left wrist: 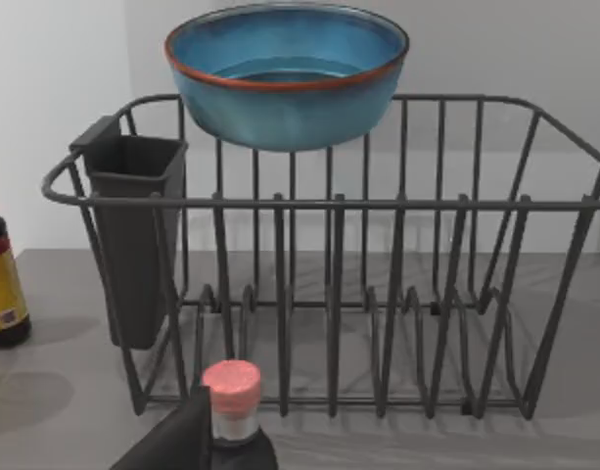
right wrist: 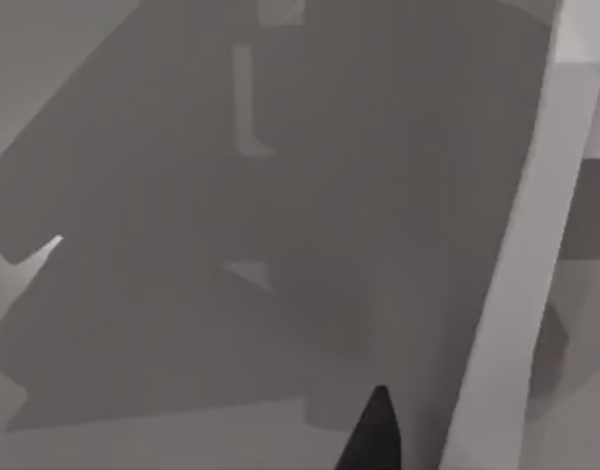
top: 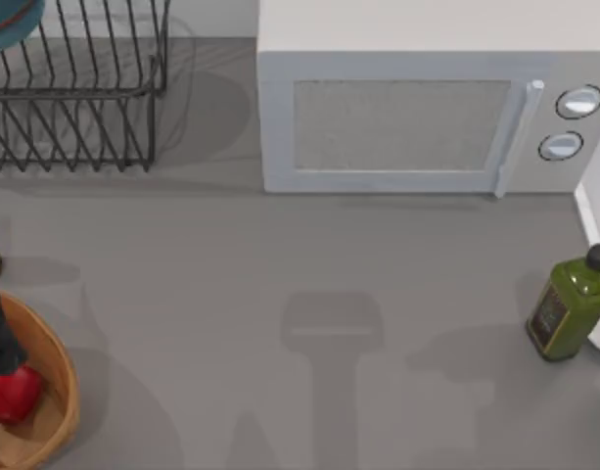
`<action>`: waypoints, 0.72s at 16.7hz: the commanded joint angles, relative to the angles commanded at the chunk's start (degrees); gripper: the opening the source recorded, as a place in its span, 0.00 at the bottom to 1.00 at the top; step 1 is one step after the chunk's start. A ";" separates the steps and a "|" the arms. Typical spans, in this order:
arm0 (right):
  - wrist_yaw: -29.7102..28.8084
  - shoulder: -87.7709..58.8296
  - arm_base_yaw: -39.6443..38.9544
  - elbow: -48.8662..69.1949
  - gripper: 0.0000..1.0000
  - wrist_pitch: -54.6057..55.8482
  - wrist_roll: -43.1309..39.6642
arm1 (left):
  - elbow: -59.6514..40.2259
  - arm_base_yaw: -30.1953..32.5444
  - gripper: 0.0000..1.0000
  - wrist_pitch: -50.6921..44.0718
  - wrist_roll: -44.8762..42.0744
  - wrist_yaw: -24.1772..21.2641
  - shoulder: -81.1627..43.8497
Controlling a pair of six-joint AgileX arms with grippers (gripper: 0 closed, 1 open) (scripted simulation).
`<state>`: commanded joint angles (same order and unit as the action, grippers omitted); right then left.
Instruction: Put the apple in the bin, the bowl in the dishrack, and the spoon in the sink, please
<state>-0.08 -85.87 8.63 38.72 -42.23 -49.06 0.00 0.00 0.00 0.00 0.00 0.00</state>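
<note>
**Apple in the bin, bowl up on the rack**

At the near left corner of the grey table [top: 309, 284], I see the round, thick-rimmed wooden bin [top: 57, 377], and the glossy red apple [top: 11, 392] lies inside it. A dark part of my left arm reaches over the bin; I cannot tell how its fingers stand.

In the left wrist view a small pink-capped jar [left wrist: 231, 399] stands in front of the dishrack [left wrist: 329, 294], a black basket of thin wire bars with a dark cutlery cup [left wrist: 133, 235] on one end. The glazed teal bowl [left wrist: 286, 73], brown at the rim, sits upright on the rack's back rail, at the far left corner.

Along the far edge stands a pale microwave [top: 417, 108]; a green bottle [top: 569, 304] is by the right edge. One dark fingertip [right wrist: 373, 436] of my right gripper shows over bare grey surface; its spread is unclear.
</note>
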 joint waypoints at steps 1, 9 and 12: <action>0.08 0.83 0.03 1.61 0.00 -1.94 -0.15 | 0.00 0.00 1.00 0.00 0.00 0.00 0.00; -0.03 8.48 0.16 13.71 0.00 -23.44 -0.19 | 0.00 0.00 1.00 0.00 0.00 0.00 0.00; -0.06 9.18 0.27 14.34 0.00 -24.22 0.03 | 0.00 0.00 1.00 0.00 0.00 0.00 0.00</action>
<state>-0.14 -76.69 8.89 53.06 -66.45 -49.03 0.00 0.00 0.00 0.00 0.00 0.00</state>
